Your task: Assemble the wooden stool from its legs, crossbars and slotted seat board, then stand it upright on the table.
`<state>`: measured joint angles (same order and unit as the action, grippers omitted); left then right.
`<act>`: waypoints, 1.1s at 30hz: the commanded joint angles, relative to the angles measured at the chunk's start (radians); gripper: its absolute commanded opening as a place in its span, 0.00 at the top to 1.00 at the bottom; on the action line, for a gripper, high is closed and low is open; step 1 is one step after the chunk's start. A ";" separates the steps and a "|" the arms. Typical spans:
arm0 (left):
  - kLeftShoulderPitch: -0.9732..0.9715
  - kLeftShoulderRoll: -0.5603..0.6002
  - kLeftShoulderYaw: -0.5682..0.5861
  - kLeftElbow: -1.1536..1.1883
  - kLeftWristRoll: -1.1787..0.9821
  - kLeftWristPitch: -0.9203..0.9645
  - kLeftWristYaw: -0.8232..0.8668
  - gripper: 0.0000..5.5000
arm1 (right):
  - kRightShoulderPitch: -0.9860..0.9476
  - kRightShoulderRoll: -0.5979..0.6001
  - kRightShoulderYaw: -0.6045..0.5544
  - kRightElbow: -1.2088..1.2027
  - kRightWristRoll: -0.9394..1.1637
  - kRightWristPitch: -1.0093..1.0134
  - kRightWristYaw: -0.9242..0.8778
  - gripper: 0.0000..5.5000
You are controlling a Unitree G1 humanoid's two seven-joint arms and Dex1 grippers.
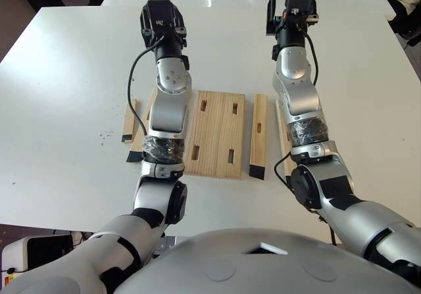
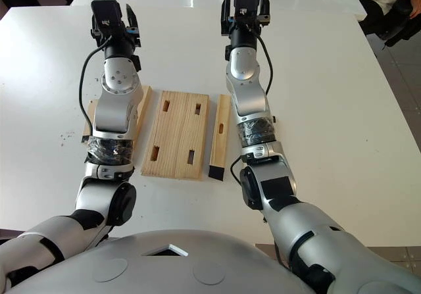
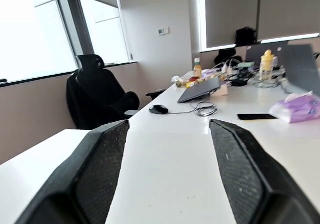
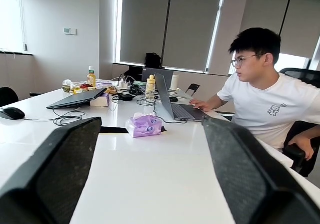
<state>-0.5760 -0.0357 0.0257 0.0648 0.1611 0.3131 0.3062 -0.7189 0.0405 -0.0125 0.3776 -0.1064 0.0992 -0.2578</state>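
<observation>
The slotted seat board (image 1: 214, 135) lies flat on the white table (image 1: 66, 97) between my two forearms. A wooden leg (image 1: 258, 135) with a black end lies right of it, and another piece (image 1: 283, 135) is partly hidden under my right arm. Two more black-tipped pieces (image 1: 130, 120) lie left of the board, half covered by my left arm. My left gripper (image 1: 161, 10) is held out beyond the parts, open with nothing between its fingers (image 3: 95, 169). My right gripper (image 1: 291, 6) is also past the parts, open and holding nothing (image 4: 150, 174).
A second white table adjoins the far edge. On it are a purple tissue pack (image 4: 145, 125), a long black strip (image 3: 256, 116), a laptop (image 3: 200, 89) and a mouse (image 3: 158, 109). Bare tabletop stretches to both sides of the wooden parts.
</observation>
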 commanded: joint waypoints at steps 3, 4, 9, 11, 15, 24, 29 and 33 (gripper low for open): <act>0.009 -0.010 0.019 -0.086 -0.114 -0.007 -0.115 0.46 | 0.029 -0.001 0.001 -0.096 0.004 -0.012 0.015 0.33; 0.021 -0.009 0.020 -0.100 -0.119 -0.004 -0.119 0.46 | 0.029 -0.007 -0.004 -0.104 0.001 -0.008 0.011 0.33; 0.050 -0.009 0.024 -0.137 -0.136 -0.037 -0.137 0.46 | 0.025 -0.013 -0.047 -0.111 0.059 0.033 0.039 0.33; 0.058 -0.006 0.034 -0.148 -0.148 -0.028 -0.144 0.46 | 0.019 0.005 -0.049 -0.118 0.093 0.041 0.070 0.33; 0.065 -0.011 0.047 -0.161 -0.158 -0.016 -0.141 0.46 | 0.017 0.020 -0.040 -0.131 0.100 0.044 0.079 0.33; 0.030 -0.006 0.053 -0.135 -0.170 0.021 -0.149 0.46 | 0.009 0.028 -0.036 -0.128 0.074 0.015 0.049 0.33; 0.031 0.021 0.072 -0.144 -0.199 0.059 -0.191 0.46 | 0.041 0.023 -0.040 -0.175 0.068 0.037 0.031 0.33; 0.112 0.065 0.105 -0.182 -0.247 0.093 -0.259 0.46 | 0.084 0.023 -0.048 -0.200 0.075 0.066 0.038 0.33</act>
<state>-0.5256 -0.0058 0.1134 -0.0850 -0.0546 0.3803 0.0976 -0.6647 0.0702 -0.0495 0.1930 -0.0390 0.1314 -0.2230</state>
